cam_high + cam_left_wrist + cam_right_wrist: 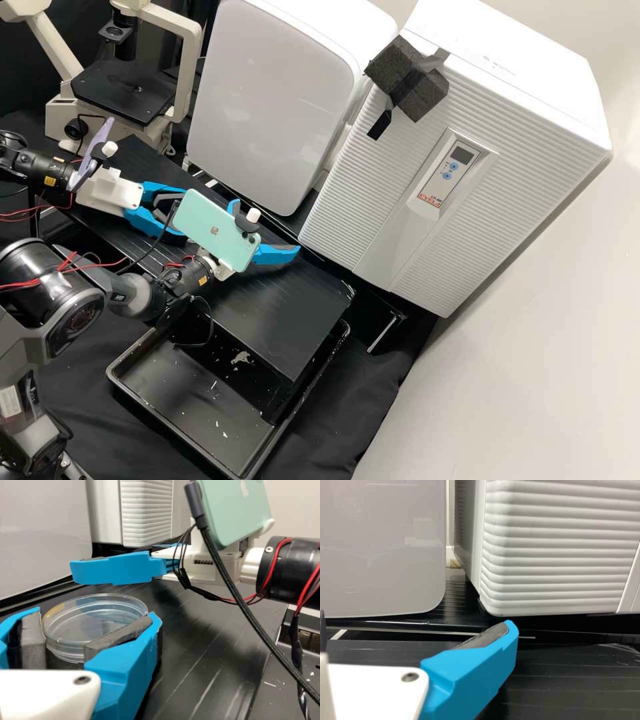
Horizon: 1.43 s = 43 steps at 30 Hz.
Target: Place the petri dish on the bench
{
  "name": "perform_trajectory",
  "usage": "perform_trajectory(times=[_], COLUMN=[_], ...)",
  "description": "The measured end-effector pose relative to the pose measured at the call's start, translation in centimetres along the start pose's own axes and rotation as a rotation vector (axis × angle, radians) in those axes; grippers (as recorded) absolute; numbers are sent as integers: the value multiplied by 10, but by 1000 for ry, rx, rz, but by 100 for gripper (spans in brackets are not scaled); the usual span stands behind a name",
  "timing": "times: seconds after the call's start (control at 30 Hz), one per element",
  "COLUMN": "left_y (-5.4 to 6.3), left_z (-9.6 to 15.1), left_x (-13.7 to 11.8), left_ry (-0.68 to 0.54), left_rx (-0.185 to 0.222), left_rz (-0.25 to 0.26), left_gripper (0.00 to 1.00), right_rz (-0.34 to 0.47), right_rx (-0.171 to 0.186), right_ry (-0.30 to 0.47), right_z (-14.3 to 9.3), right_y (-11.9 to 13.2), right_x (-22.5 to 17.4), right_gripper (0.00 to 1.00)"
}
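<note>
Left wrist view: the white-and-blue left gripper (94, 617) held the round, clear plastic petri dish (95, 611) by its sides, likely to keep it level for the black bench (200, 675); the matching right gripper (267, 227) stood open.

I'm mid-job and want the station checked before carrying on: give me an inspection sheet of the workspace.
Surface: black bench, pale streaks.
Job's things: petri dish in the left gripper; can't tell whether it touches the bench.
Clutter: black tray beside the bench, white flecks inside.
Left gripper: closed on the dish.
Right gripper: open, nothing seen in it.
Cables: black cable hangs near the green phone.
Surroundings: microscope, two white units.
</note>
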Motion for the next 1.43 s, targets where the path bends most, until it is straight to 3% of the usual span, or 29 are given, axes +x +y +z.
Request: perform_trajectory(times=[0.2,0.23,0.53,0.73,0.87,1.0,1.17,1.33,1.43], left_y=[0,0,0,0,6,12,15,13,10], left_z=[0,0,0,4,13,23,31,24,17], left_x=[0,0,0,-10,-28,-49,-74,-92,-101], left_ry=[0,0,1,9,-10,-49,-40,72,159], left_rx=[-2,-2,-4,44,81,141,234,282,268], left_rz=[1,1,2,4,38,102,218,326,388], left_gripper=[0,100,100,100,100,100,100,100,100], right_rz=[0,0,0,0,0,0,0,0,0], right_rx=[0,0,0,0,0,0,0,0,0], right_ry=[0,0,0,0,0,0,0,0,0], right_z=[0,0,0,0,0,0,0,0,0], right_y=[0,0,0,0,0,0,0,0,0], right_x=[0,0,0,0,0,0,0,0,0], right_gripper=[100,100,100,100,100,100,100,100,100])
